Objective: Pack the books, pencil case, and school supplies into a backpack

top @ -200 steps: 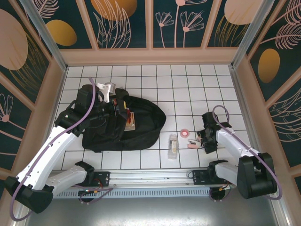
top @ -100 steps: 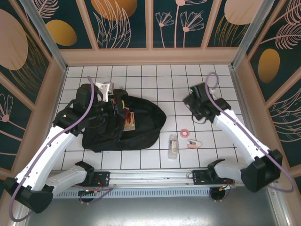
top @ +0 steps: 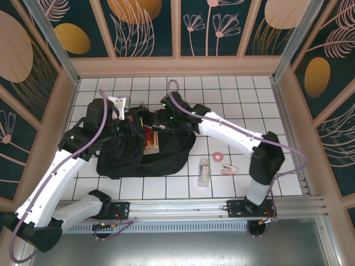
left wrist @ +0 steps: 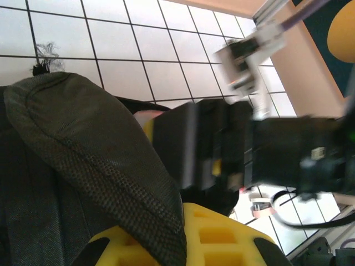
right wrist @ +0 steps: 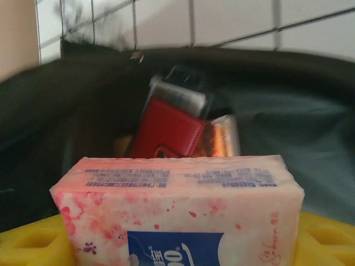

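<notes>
Trouble would start with the drop. My right claw stands wide, clamped on the pink pack and poised over the mouth of the backpack, which lies left of centre on the tabletop. Released too near the rim, I judge, the pack slides out onto the tiles, or lands on the red case and jams. My left claw is pinched tight on the flap; if that mesh slips, the mouth closes. Tape roll lies toward the front right.
</notes>
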Robot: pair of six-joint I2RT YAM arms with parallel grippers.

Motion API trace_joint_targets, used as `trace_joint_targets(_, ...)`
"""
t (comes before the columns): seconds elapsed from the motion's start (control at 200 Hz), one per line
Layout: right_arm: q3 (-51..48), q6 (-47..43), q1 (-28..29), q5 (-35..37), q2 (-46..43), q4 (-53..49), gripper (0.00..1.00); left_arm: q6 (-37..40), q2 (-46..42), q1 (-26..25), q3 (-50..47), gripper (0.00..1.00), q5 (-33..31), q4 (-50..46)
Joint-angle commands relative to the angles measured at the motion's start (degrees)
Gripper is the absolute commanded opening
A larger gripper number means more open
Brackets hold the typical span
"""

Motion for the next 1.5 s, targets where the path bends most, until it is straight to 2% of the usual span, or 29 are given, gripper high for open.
trace_joint_targets(0.0, 4.9, -1.9, 1.0, -4.5, 4.1, 3.0, 0.71, 1.7, -1.7, -0.3, 4.3, 0.0, -1.8, 3.4)
trace_joint_targets(0.1, 4.3, 0.6, 1.1, -8.3, 6.7, 7.0, 0.71, 1.7, -2.1, -0.3, 5.2, 0.0, -2.8, 3.2)
trace_joint_targets(0.395, -5.8, 8.1, 1.3, -19.1, 7.5, 29.7, 0.71, 1.6, -1.9, -0.3, 6.7, 0.0, -3.4, 3.8)
trace_joint_targets(0.616, -0.4, 11.5, 2.7, -25.9, 14.0, 32.3, 0.74, 1.9, -1.3, -0.3, 7.4, 0.0, -3.3, 4.3)
trace_joint_targets(0.801, 4.5, 9.0, 3.9, -27.0, 18.0, 26.7, 0.82, 2.3, -1.0, -0.3, 8.2, 0.0, -3.5, 4.2)
trace_joint_targets(0.901, 4.9, 8.1, 3.9, -26.4, 18.2, 25.3, 0.99, 2.3, -1.0, -0.3, 8.1, 0.0, -3.5, 4.2)
trace_joint_targets(1.216, 2.6, 6.0, 3.4, -22.2, 14.5, 23.0, 0.99, 2.8, -1.2, -0.3, 8.1, 0.0, -4.0, 3.6)
trace_joint_targets(1.361, -5.0, 6.5, 2.9, -21.2, 8.9, 29.6, 0.99, 3.0, -1.7, -0.3, 7.3, 0.0, -4.6, 3.2)
trace_joint_targets(1.496, -8.6, 6.4, 2.1, -21.1, 6.2, 31.1, 0.99, 3.2, -2.4, -0.3, 6.8, 0.0, -4.5, 3.2)
